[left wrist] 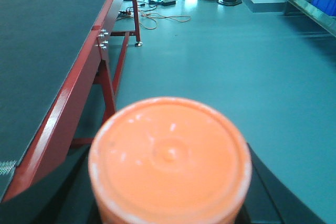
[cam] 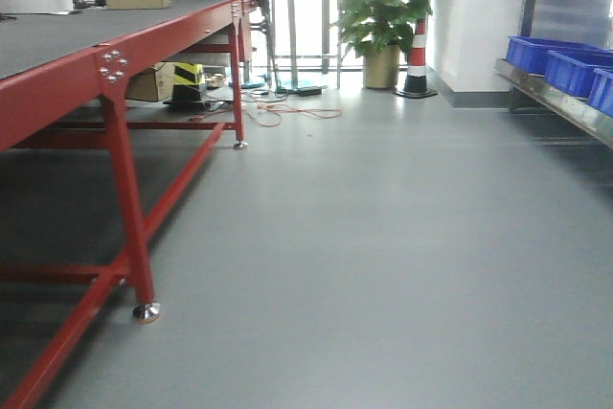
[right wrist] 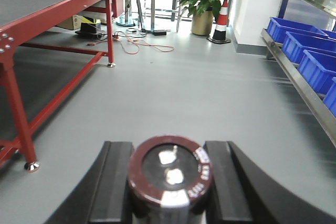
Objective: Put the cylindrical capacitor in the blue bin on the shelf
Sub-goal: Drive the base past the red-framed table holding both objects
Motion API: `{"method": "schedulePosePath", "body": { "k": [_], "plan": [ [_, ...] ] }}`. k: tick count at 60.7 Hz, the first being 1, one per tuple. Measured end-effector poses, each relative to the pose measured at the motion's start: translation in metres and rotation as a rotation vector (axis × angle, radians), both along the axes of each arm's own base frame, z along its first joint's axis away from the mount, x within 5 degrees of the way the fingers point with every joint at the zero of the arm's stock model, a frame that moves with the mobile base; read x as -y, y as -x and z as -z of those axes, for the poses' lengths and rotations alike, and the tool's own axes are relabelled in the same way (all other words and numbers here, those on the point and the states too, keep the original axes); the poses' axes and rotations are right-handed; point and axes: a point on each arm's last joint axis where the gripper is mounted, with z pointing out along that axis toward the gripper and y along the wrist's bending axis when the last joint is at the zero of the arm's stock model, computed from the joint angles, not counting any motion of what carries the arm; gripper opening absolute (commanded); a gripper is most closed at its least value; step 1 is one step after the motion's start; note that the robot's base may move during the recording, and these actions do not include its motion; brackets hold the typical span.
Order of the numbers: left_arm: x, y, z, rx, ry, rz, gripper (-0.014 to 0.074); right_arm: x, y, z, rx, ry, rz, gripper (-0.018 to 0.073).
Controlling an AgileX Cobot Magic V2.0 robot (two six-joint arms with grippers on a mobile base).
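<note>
A dark brown cylindrical capacitor (right wrist: 170, 174) with two silver terminals on its end sits between the black fingers (right wrist: 118, 182) of my right gripper (right wrist: 170, 184), which is shut on it. My left gripper (left wrist: 170, 205) is shut on a fat orange cylinder (left wrist: 170, 156) that hides most of its fingers (left wrist: 275, 195). The steel shelf (right wrist: 299, 85) runs along the right wall, with blue bins (right wrist: 310, 45) in a row on its lower tier. Shelf (cam: 556, 101) and blue bins (cam: 551, 50) also show at the right edge of the front view. Both grippers are over the grey floor, well short of the shelf.
A red-framed table (cam: 57, 35) with a dark grey top fills the left, its leg (cam: 129, 227) close by. Cardboard boxes (cam: 139, 0) lie on its far end. Ahead stand a potted plant (cam: 383, 7) and a traffic cone (cam: 417, 59). Loose cables (cam: 278, 112) lie on the floor.
</note>
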Motion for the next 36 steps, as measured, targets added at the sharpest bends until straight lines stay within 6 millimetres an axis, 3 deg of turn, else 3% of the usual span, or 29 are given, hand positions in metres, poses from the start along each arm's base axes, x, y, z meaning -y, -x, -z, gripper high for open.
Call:
{"method": "schedulePosePath", "body": {
  "k": [36],
  "plan": [
    [0.0000,0.0000,-0.0001,0.002,0.000,0.000,-0.0111,0.0000,0.0000,0.0000,0.000,-0.002,0.000,-0.0162]
  ]
}}
